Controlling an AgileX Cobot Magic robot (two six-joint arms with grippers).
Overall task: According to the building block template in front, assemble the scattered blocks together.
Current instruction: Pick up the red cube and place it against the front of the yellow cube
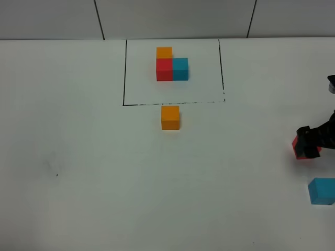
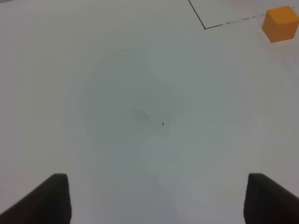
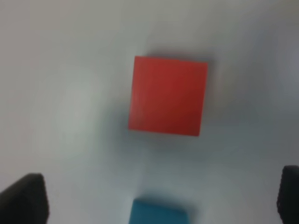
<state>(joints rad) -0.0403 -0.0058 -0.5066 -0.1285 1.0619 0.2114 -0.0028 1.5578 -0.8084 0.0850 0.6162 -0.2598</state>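
Observation:
The building block template (image 1: 171, 64) is an orange, red and blue trio inside a black drawn rectangle at the back. The scattered orange cube (image 1: 170, 117) sits just in front of the frame and also shows in the left wrist view (image 2: 281, 23). The red cube (image 1: 299, 150) lies at the far right, partly under my right gripper (image 1: 310, 140). The light blue cube (image 1: 321, 190) lies nearer the front. In the right wrist view the red cube (image 3: 168, 95) lies ahead of my open right gripper (image 3: 160, 175), untouched, with the blue cube (image 3: 158, 212) at the bottom edge. My left gripper (image 2: 161, 186) is open and empty over bare table.
The white table (image 1: 94, 172) ends at a grey panelled wall (image 1: 172, 18) at the back. A corner of the black frame line (image 2: 204, 28) shows in the left wrist view. The left arm is outside the exterior high view.

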